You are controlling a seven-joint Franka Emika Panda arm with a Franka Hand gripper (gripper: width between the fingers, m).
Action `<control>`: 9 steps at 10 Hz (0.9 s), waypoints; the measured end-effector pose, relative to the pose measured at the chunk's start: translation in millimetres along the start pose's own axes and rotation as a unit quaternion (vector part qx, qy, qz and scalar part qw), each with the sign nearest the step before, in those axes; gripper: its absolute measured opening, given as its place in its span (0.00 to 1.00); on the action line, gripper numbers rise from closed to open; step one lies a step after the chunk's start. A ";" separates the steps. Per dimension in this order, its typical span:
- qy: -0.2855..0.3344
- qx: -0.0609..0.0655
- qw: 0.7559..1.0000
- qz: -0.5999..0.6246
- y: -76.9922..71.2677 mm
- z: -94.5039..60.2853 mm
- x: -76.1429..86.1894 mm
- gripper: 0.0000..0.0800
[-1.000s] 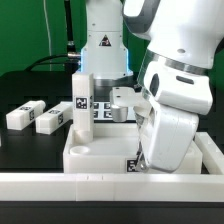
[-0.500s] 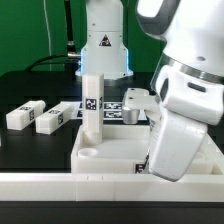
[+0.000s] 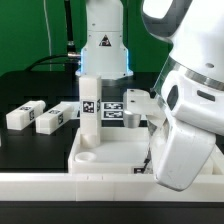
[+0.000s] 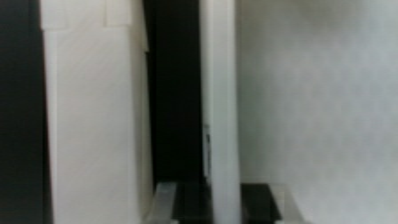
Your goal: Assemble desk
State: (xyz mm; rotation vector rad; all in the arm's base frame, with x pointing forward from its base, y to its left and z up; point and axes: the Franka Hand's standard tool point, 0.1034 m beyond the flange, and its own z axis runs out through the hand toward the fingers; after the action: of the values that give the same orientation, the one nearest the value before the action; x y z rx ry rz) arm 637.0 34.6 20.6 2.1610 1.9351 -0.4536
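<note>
1. Your gripper [image 4: 219,205] shows in the wrist view, as two dark stubs against blurred white surfaces split by a black strip. The jaws are nearly closed; you cannot tell whether they are closed on anything.
2. In the exterior view the arm [image 3: 188,105] fills the exterior view's right and bends low over the desk panel [image 3: 112,150]. Its bulky white housing covers the panel's corner on that side, and the fingers are mostly hidden behind it.
3. The desk panel lies flat on the black table [image 3: 30,85], at the near edge, just behind the long white rail [image 3: 60,188]. An open round socket [image 3: 88,156] sits in its near corner on the exterior view's left.
4. One upright leg [image 3: 90,108] stands at the panel's far corner on the exterior view's left, tag facing the camera (whether it is seated in a socket, you cannot tell from here).
5. Two more legs lie on their sides on the table, further to the exterior view's left and clear of the panel: the outer leg [image 3: 22,116] and the inner leg [image 3: 56,117], close together.
6. The marker board [image 3: 113,107] lies flat behind the panel, between the upright leg and the arm.
</note>
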 end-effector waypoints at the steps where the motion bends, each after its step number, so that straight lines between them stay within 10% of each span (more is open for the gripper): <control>1: -0.004 0.008 1.000 0.002 -5.5 -5.3 1.3 0.18; 5: -0.013 0.030 0.999 0.008 -19.2 -40.1 -20.8 0.76; 9: -0.025 0.034 0.999 0.001 -55.5 -56.1 -71.1 0.81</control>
State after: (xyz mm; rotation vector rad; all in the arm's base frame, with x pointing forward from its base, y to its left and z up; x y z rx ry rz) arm 580.4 -5.1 101.3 2.1701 1.9182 -0.5740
